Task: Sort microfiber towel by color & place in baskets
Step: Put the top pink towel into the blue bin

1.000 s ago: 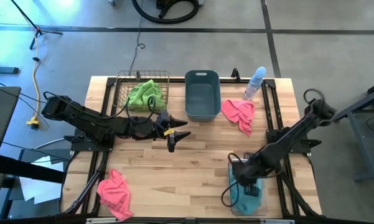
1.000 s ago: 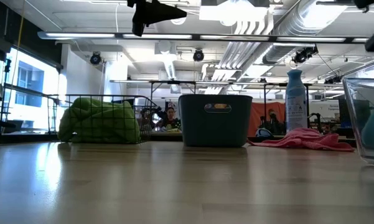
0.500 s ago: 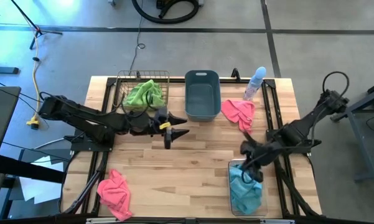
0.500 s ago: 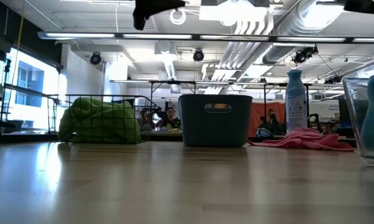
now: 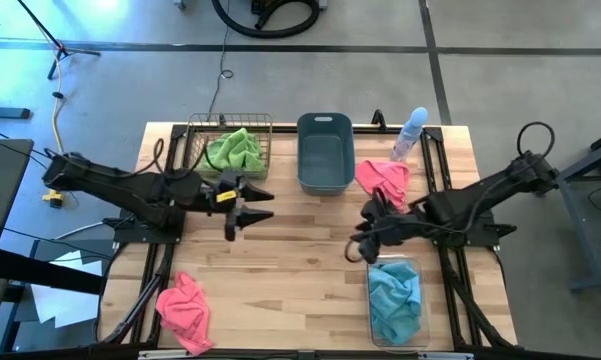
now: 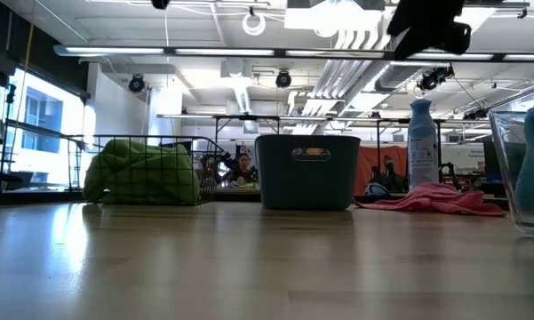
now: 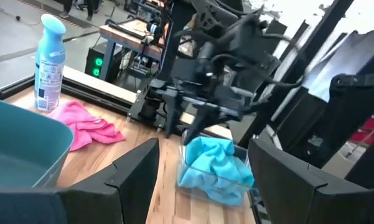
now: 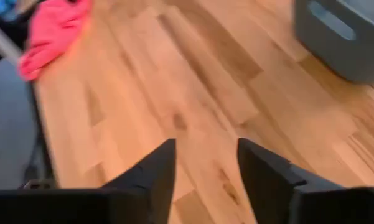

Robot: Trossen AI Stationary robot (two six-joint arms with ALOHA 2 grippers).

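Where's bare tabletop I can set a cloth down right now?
Bare wood lies between the pink towel at the front left corner and the clear bin, in front of both claws. It is crowded at the back: wire basket, grey-blue tub, second pink towel, spray bottle.

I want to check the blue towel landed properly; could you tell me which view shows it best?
The high view: the blue towel lies fully inside the clear bin. The left wrist view shows it obliquely; the low view catches only an edge; the right wrist view misses it.
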